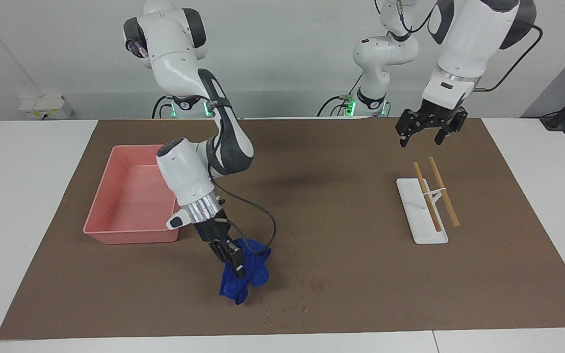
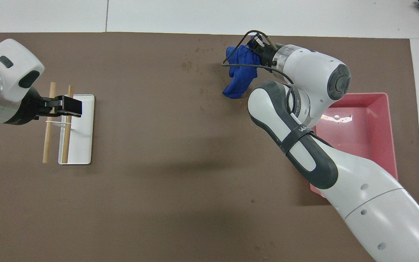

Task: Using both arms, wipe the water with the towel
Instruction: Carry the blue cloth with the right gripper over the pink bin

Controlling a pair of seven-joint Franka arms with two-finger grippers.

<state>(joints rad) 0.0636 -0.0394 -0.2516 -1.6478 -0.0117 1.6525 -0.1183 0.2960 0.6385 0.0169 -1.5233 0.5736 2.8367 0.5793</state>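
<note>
- Two glossy white jointed arms (image 1: 184, 54) with dark grey joint caps.
- Ribbed silver rings at the wrists.
- Black two-finger right hand (image 1: 231, 257), a thin black cable looping beside it.
- Black left hand (image 1: 422, 136); green lights glow at both bases.

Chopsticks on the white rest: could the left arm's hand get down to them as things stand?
Probably yes. The left hand hangs open above the chopsticks on their white rest, with nothing between them. The right hand grips the towel, well clear.

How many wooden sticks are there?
2. Both wooden sticks lie side by side across the white stand, toward the left arm's end of the table. None looks hidden.
</note>
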